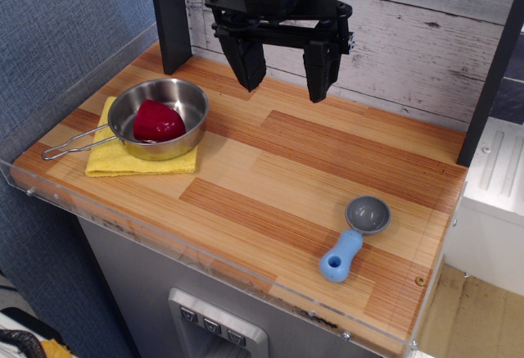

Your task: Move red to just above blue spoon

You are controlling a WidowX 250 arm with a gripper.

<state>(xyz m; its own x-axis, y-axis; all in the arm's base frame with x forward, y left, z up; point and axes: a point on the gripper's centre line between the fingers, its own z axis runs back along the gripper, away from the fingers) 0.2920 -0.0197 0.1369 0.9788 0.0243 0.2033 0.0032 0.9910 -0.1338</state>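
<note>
The red (157,121), a glossy deep-red rounded lump, lies inside the steel pan (188,100) at the left of the wooden table. The blue spoon (354,237), with a round grey bowl and a thick light-blue handle, lies at the front right of the table, handle toward the front edge. My gripper (283,86) hangs over the back middle of the table, above and to the right of the pan. Its two black fingers are spread apart with nothing between them.
The pan sits on a folded yellow cloth (116,160), its wire handle (72,145) pointing left. A black post (170,15) stands behind the pan. A white plank wall is at the back. A clear plastic rim (246,272) runs along the table's front edge.
</note>
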